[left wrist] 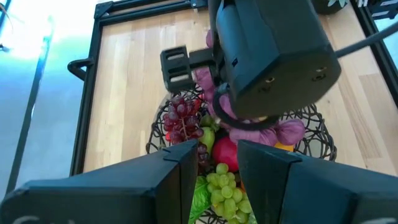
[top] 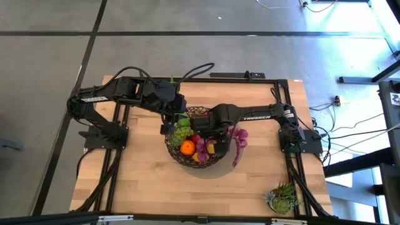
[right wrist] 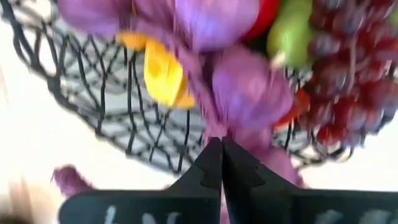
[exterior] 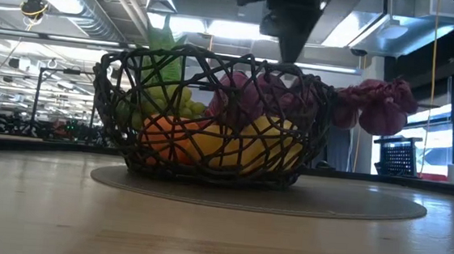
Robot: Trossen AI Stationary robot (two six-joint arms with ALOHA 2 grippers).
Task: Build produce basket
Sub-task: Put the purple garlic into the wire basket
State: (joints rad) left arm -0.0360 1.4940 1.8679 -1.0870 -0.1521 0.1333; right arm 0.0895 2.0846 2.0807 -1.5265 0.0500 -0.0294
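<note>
Both arms meet over the basket (top: 197,164), mid-worktop, nearly full of produce (top: 187,147). Low view: purple onions (exterior: 379,105) overhang its right rim. Right wrist view: right gripper (right wrist: 221,163) clenched on their stem. Left wrist view: left gripper (left wrist: 217,163) hovers part-open, empty. Next, I judge: release the onions.

One word could be read: "TROSSEN", in pale capitals along the forearm of the right arm (top: 250,116), just behind its claw over the basket (top: 215,164). Pale marks on the dark body below the right claw in its wrist view were too blurred to make out, and no other writing, number or sign was legible.
</note>
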